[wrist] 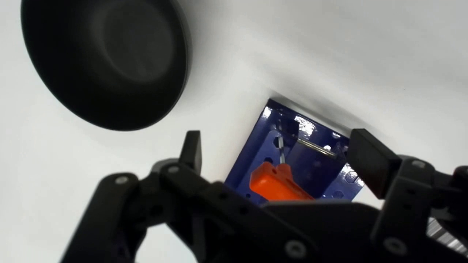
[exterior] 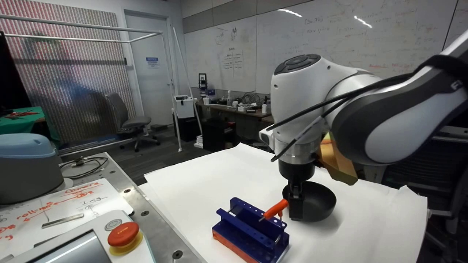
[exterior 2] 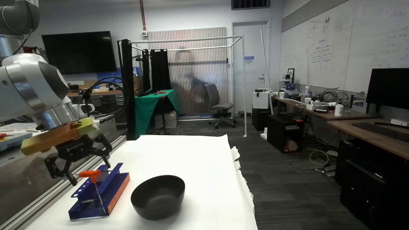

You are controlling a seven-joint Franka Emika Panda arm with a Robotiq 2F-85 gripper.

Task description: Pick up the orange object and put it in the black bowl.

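White paper point(exterior 2: 198, 159) forms the work surface, bearing a rack point(exterior: 248, 227) and, near it but apart, the bowl point(exterior 2: 158, 196). Orange tool point(exterior 2: 89, 174): at the rack, handle point(wrist: 276, 184) uppermost, shaft point(exterior 2: 100, 197) pointing down; not in the bowl. Gripper point(wrist: 282, 156): 2 fingers point(wrist: 369, 164) spread, nothing held. Step judged in hand: lining up the grasp. Wrist view shows the handle partly hidden by the gripper's body; whether it lies within the finger gap I cannot tell. Recommend centring it, closing squarely across it, then lifting along the shaft until clear; a sideways pull might drag the rack. Markings found: "ROBOTIQ" on the gripper; "E-STOP" on a button point(exterior: 123, 233); "Camera" in red on a board point(exterior: 65, 208); "NOTICE" on a sign point(exterior: 152, 62), the rest too small.
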